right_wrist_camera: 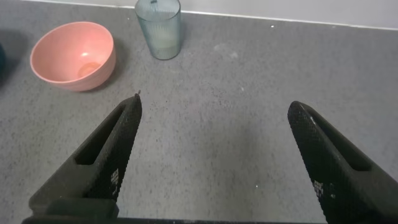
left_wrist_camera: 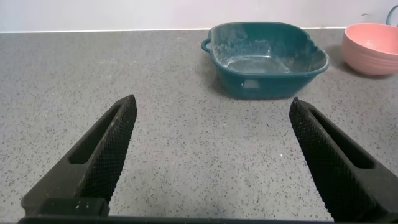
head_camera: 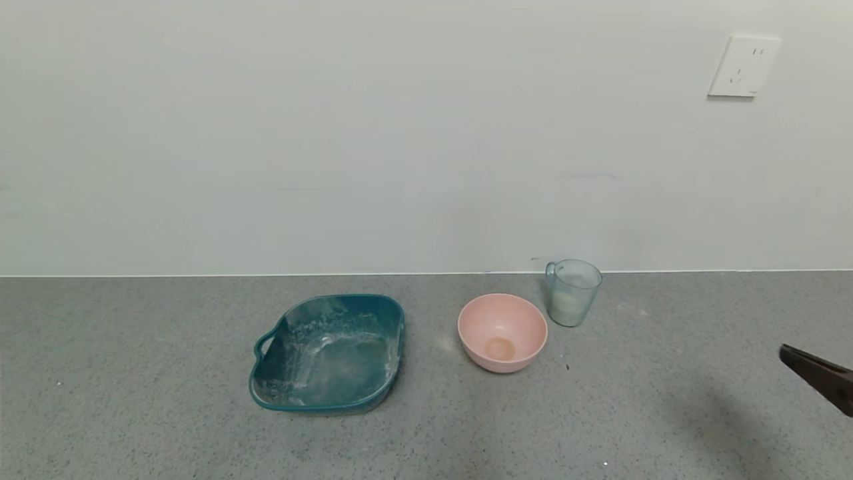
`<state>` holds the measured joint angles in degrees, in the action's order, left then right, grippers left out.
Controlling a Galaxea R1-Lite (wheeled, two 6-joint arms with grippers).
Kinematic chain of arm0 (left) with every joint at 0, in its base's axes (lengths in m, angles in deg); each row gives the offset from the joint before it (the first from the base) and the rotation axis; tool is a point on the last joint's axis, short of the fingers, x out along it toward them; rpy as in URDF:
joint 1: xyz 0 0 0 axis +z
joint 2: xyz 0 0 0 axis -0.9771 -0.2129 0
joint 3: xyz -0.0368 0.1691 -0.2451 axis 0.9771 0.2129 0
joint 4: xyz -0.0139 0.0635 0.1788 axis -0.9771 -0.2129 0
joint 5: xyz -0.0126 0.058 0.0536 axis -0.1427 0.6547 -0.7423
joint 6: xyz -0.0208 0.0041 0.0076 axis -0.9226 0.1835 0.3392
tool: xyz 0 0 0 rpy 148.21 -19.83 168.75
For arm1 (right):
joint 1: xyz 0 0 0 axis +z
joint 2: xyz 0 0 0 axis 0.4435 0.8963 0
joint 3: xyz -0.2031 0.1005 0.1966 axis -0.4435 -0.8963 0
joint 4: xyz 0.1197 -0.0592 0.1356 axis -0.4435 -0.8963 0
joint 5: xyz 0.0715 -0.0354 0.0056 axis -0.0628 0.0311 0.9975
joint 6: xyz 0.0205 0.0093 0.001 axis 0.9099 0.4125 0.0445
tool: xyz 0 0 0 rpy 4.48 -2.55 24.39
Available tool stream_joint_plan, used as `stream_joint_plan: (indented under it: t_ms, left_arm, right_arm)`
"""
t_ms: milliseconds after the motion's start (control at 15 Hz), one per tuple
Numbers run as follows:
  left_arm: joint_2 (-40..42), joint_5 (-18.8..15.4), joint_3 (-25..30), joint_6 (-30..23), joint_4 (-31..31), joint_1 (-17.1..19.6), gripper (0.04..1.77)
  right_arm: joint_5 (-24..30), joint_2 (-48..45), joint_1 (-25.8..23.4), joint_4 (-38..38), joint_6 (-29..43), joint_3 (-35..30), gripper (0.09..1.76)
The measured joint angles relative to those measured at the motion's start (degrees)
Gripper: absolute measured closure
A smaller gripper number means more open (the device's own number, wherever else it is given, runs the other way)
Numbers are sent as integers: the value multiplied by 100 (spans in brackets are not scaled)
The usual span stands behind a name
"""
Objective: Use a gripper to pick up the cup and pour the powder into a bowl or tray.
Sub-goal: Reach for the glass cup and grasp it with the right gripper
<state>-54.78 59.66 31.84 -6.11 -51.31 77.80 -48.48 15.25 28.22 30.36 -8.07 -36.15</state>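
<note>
The pale blue-green ribbed cup (head_camera: 573, 292) stands upright by the wall with white powder (head_camera: 566, 303) in its lower part. It also shows in the right wrist view (right_wrist_camera: 159, 28). The pink bowl (head_camera: 502, 331) sits just in front and to the left of it, with nothing in it, and shows in the right wrist view (right_wrist_camera: 73, 55) and the left wrist view (left_wrist_camera: 372, 47). My right gripper (right_wrist_camera: 214, 115) is open and empty over bare counter, well short of the cup; one black finger (head_camera: 818, 377) shows at the head view's right edge. My left gripper (left_wrist_camera: 212, 111) is open and empty, out of the head view.
A teal squarish tray (head_camera: 330, 352) with a handle and white powder streaks sits left of the bowl, also in the left wrist view (left_wrist_camera: 267, 57). The grey speckled counter (head_camera: 133, 400) ends at a white wall. A wall socket (head_camera: 743, 65) is at upper right.
</note>
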Motion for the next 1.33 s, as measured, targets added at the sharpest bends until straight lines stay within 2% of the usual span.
stream_joint_plan:
  t_ms: [333,533,867,1333]
  left_arm:
    - [0,0,0,0,0,-2,5]
    - [0,0,0,0,0,-5,5]
    - [0,0,0,0,0,-2,5]
    - [0,0,0,0,0,-5,5]
  right_arm:
    - [91,2349,116,1648,2,135,14]
    - [122,3521,266,2272,-17,330,14]
    - [138,4909,480,2489,-55,964,14]
    - [295,6031,602,2537,-55,1958,14]
